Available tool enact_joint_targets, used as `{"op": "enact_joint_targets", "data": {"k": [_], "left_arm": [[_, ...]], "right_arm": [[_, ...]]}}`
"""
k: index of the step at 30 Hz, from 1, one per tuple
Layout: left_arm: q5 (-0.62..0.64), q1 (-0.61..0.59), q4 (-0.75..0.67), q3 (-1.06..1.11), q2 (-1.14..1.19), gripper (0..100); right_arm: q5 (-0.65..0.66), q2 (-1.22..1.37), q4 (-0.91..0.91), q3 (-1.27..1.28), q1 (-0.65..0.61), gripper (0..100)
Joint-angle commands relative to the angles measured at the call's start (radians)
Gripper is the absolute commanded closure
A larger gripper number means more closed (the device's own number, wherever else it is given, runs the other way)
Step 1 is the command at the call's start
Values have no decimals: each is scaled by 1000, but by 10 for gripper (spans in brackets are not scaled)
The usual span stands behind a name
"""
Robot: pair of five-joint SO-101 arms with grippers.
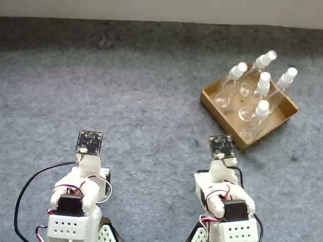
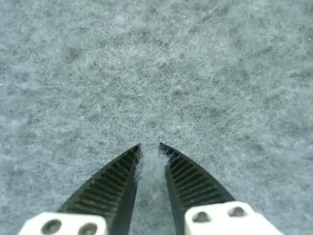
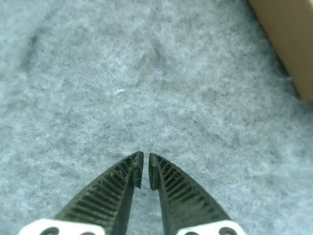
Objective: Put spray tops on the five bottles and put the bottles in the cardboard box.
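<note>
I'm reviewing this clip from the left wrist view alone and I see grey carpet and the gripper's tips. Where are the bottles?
Observer: All five bottles lie in the cardboard box, at the right of the high view.
Operator: Do they have spray tops on?
Observer: Yes, each one carries a white spray top.
Operator: And the right gripper?
Observer: The right gripper is shut on nothing, low over the carpet, with the box's edge close by.
</note>
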Motion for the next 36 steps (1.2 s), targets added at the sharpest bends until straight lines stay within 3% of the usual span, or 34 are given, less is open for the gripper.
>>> {"op": "enact_joint_targets", "data": {"k": [1,36], "left_arm": [[11,15,5,22,-7,995],[8,15,5,22,-8,995]], "right_arm": [[-8,-13,4,128,136,994],[-9,-13,4,128,159,994]]}}
